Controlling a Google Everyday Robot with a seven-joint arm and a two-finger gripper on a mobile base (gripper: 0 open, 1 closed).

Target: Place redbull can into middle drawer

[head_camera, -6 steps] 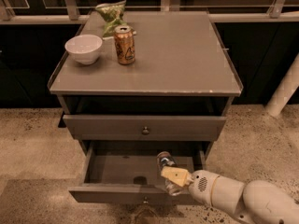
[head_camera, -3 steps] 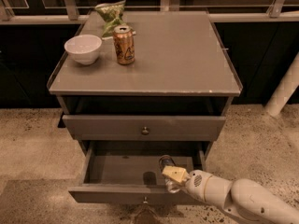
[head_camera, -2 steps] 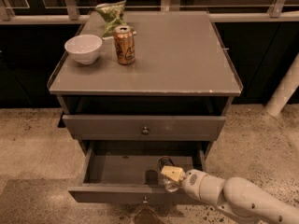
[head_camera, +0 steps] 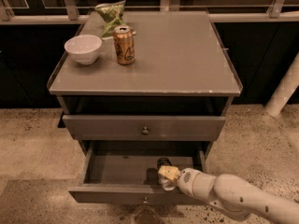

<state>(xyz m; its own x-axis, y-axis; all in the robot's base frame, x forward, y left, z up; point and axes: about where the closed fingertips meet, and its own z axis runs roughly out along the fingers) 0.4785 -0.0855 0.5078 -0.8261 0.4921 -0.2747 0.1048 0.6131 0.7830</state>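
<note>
**Arm.** White, jointed arm, entering from 4 o'clock and reaching low and almost level toward 9 o'clock over the front right part of the open drawer. The rounded wrist sits above the drawer's front panel.

**Gripper**. Yellowish fingers, inside the open drawer and right of its centre. They are pinched across the middle of the redbull can.

**Redbull can**. A slim can held in the gripper inside the drawer, roughly upright with a slight tilt. Its dark top end shows above the fingers and a silvery end below them. Whether its base touches the drawer floor cannot be told.

**Middle drawer**. Grey, shallow and pulled well out, with a flat floor, low side walls and a plain front panel carrying a small round knob at 6 o'clock. Its only contents are the can and the gripper, toward 4 o'clock of the floor.

**Upper drawer**. A grey front with a round metal knob, nearly pushed in. There is a dark gap above it, under the tabletop.

**Tabletop**. Grey, with all items grouped toward 10 o'clock.
- A white bowl stands nearest the left edge; its inside is hidden.
- A copper-orange can stands upright just beside the bowl, at its 3 o'clock.
- A green snack bag lies behind both, at the far edge.

**Floor**. Speckled stone.
</note>
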